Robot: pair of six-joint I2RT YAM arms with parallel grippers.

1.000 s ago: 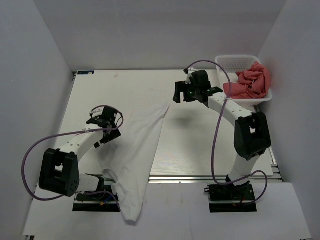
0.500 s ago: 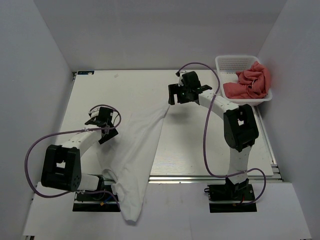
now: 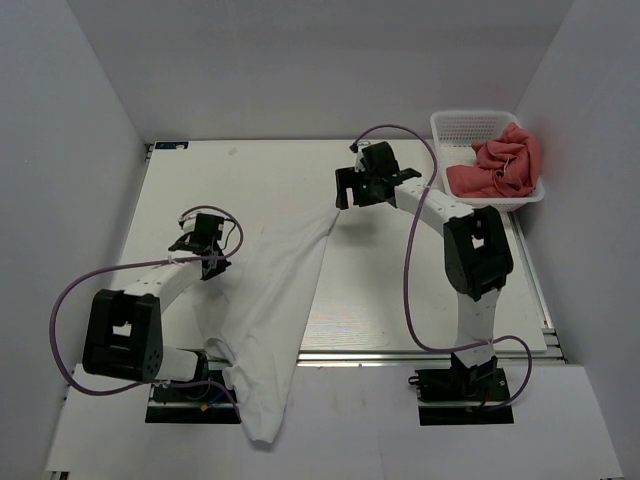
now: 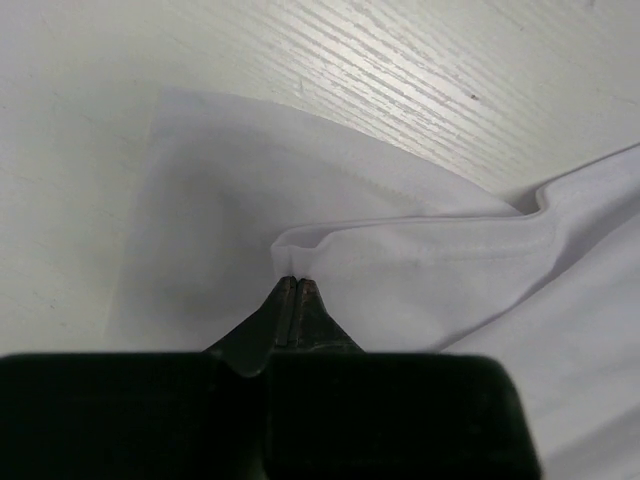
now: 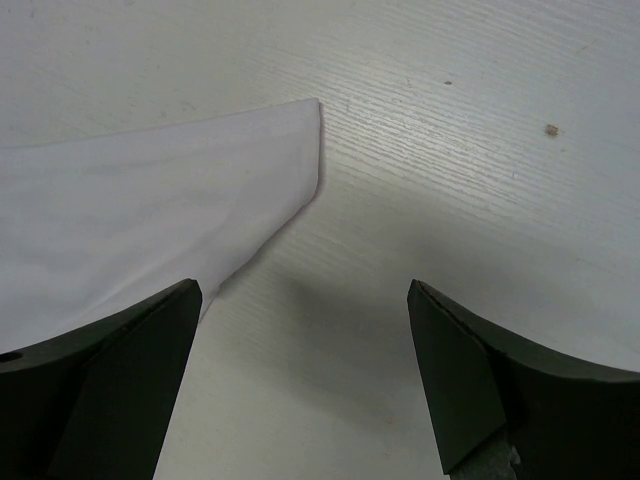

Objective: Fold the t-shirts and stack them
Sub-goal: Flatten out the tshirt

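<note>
From above, the white t-shirt (image 3: 268, 310) is lying in a long band down the counter (image 3: 400, 280), with the left gripper (image 3: 210, 262) at its left edge and the right gripper (image 3: 345, 197) over its far corner. Coral-pink t-shirts (image 3: 503, 165) are sitting heaped in the basket (image 3: 470, 122) far right. At the left wrist, the jaws are clamping the shirt's folded edge. At the right wrist, the jaws are hanging wide apart above that corner.

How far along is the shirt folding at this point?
Done: nothing is folded or stacked. The white shirt lies rumpled.
In hand: the left fingers pinch its edge, and the right fingers hang open above its far corner.
Left: folding it, then the pink shirts bunched in the basket.
</note>
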